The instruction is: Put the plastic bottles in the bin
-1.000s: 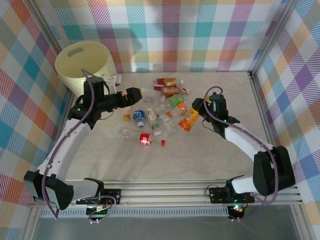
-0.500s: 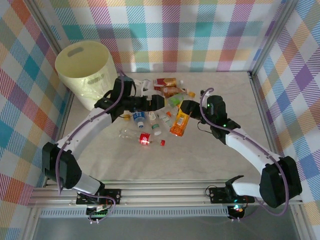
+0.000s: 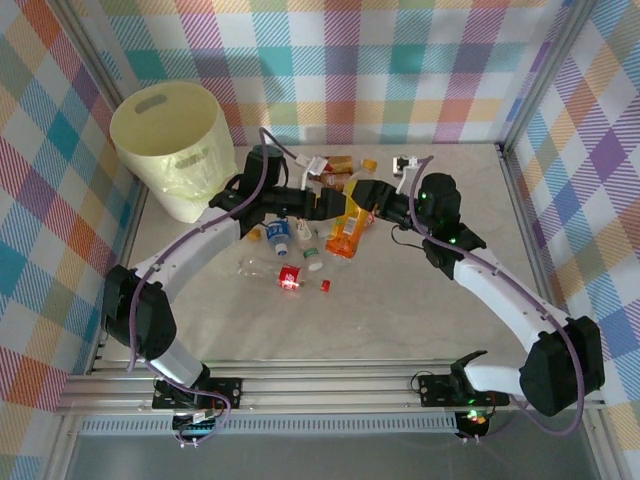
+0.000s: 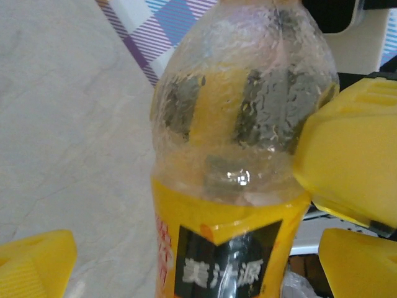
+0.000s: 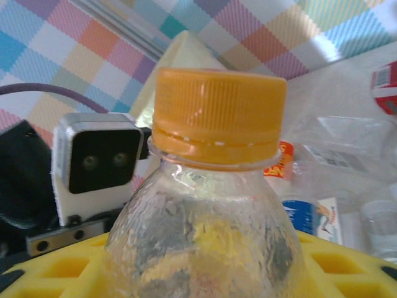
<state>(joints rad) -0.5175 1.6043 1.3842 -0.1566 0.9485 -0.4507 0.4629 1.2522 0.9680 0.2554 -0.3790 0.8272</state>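
My right gripper [image 3: 370, 212] is shut on the clear shoulder of a plastic bottle [image 3: 346, 236] with an orange cap [image 5: 218, 115] and orange label, held above the table's middle. My left gripper [image 3: 338, 207] is open, one yellow fingertip [image 4: 34, 261] on each side of that bottle's label [image 4: 226, 248], with a gap on the left side. In the right wrist view the bottle [image 5: 205, 236] stands upright between my right gripper [image 5: 205, 276] jaws. Several more plastic bottles [image 3: 290, 277] lie on the table below and behind. The pale-yellow bin [image 3: 185, 165] stands at the far left corner.
Loose bottles cluster at the back centre [image 3: 330, 168] and under the arms [image 3: 279, 236]. Checkered walls close the table on three sides. The left arm's camera block [image 5: 99, 160] faces the right wrist closely. Bare tabletop [image 3: 400, 320] lies toward the near edge.
The right gripper lifted the orange bottle and carried it left. The left arm swung from the bin to the right, and its open jaws now straddle that bottle.
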